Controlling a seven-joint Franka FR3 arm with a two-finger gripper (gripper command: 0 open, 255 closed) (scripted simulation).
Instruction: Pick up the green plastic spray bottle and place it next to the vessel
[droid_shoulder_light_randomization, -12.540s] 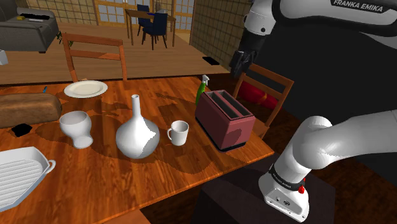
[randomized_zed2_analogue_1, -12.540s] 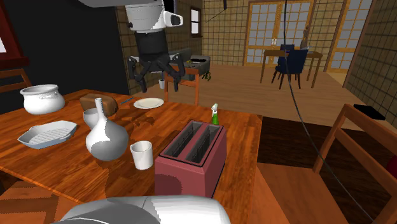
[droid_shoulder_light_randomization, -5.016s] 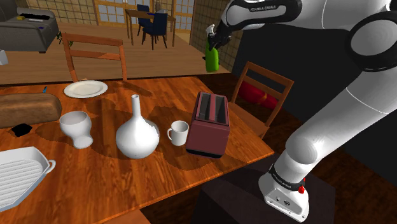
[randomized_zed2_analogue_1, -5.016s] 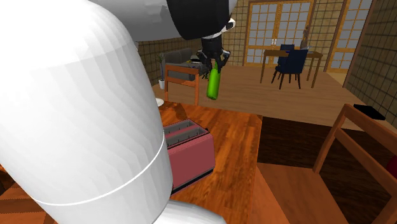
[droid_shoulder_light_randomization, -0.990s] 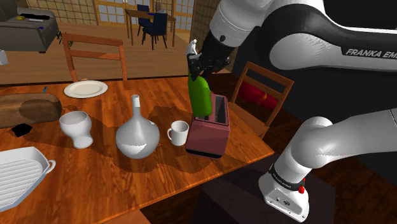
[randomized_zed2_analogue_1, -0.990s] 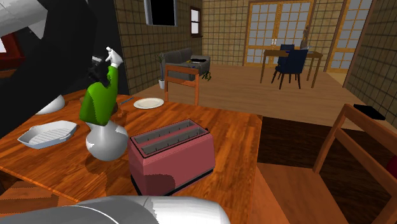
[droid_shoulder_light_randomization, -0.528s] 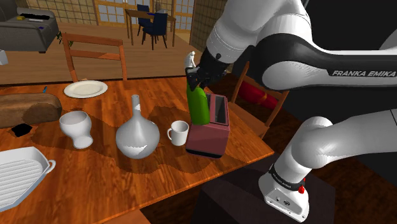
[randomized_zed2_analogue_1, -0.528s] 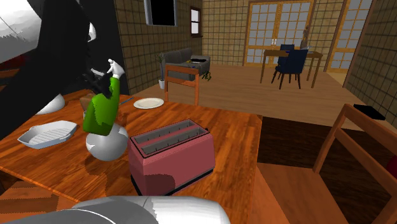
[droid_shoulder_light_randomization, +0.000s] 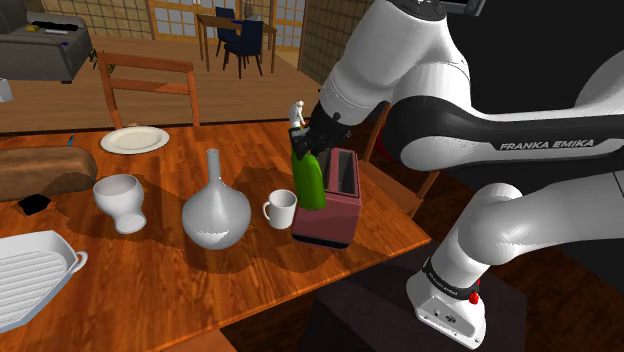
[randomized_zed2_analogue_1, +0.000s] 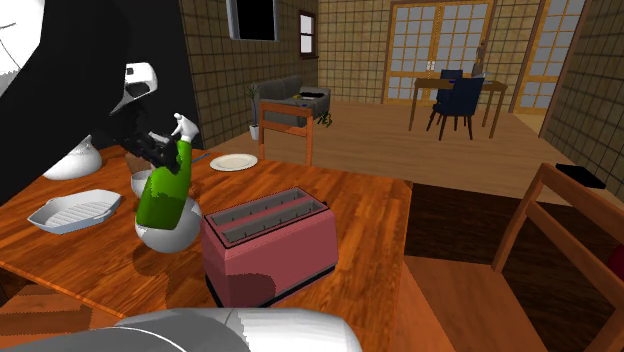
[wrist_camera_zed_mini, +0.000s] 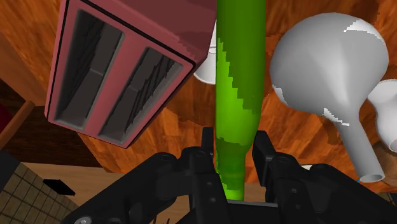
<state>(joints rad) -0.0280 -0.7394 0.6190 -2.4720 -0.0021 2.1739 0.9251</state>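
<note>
Gripper (wrist_camera_zed_mini: 234, 151) clamped on neck of green spray bottle (droid_shoulder_light_randomization: 310, 181). Bottle hangs near-upright over stand-side edge of table (droid_shoulder_light_randomization: 150, 290), beside toaster (droid_shoulder_light_randomization: 336, 207), short of white vessel (droid_shoulder_light_randomization: 215, 214). Neck grip leaves base free for set-down.

The green spray bottle (droid_shoulder_light_randomization: 310, 182) is gone from its spot on the surface (droid_shoulder_light_randomization: 200, 285) behind the toaster (droid_shoulder_light_randomization: 335, 218). The hand (droid_shoulder_light_randomization: 306, 140) clasps its neck, and it now hangs slightly lower than before, beside the toaster and near the mug (droid_shoulder_light_randomization: 281, 208). The toaster itself sits turned.
</note>
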